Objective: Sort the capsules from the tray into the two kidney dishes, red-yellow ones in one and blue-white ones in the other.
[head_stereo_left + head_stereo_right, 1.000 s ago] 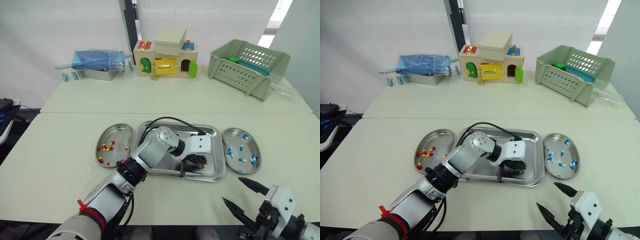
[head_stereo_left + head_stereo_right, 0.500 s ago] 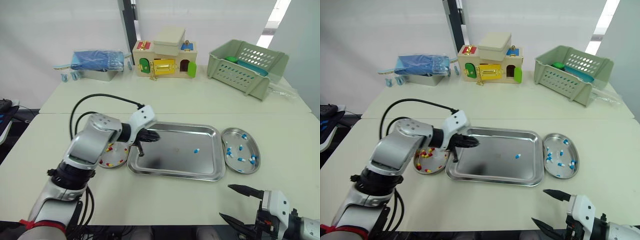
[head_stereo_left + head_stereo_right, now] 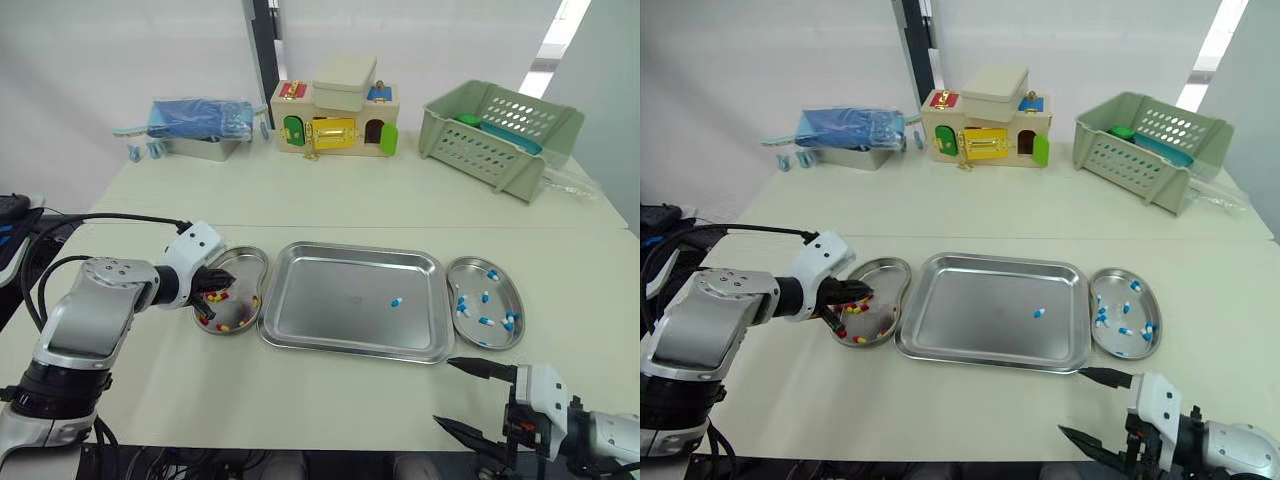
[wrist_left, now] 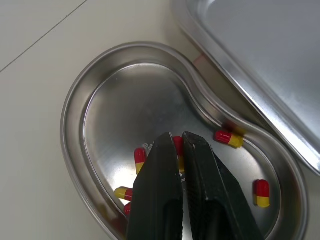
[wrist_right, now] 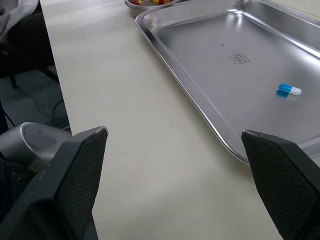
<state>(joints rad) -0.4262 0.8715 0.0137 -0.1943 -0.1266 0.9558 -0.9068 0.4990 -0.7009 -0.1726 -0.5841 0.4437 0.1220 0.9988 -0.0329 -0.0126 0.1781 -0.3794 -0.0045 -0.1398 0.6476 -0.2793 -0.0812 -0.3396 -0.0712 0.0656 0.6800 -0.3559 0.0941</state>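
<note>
My left gripper hangs low over the left kidney dish, which holds several red-yellow capsules. Its fingers are shut on a red-yellow capsule that peeks out at their tips in the left wrist view. One blue-white capsule lies in the steel tray, right of its middle. The right kidney dish holds several blue-white capsules. My right gripper stands wide open near the table's front edge, below the tray's front right corner, with nothing between its fingers.
Along the back of the table stand a metal box with blue packets, a wooden toy house and a green basket. Black cables loop from my left arm at the table's left side.
My left gripper left the tray's right part, crossed its left edge and now sits over the left dish. The right gripper stays open near the front edge.
</note>
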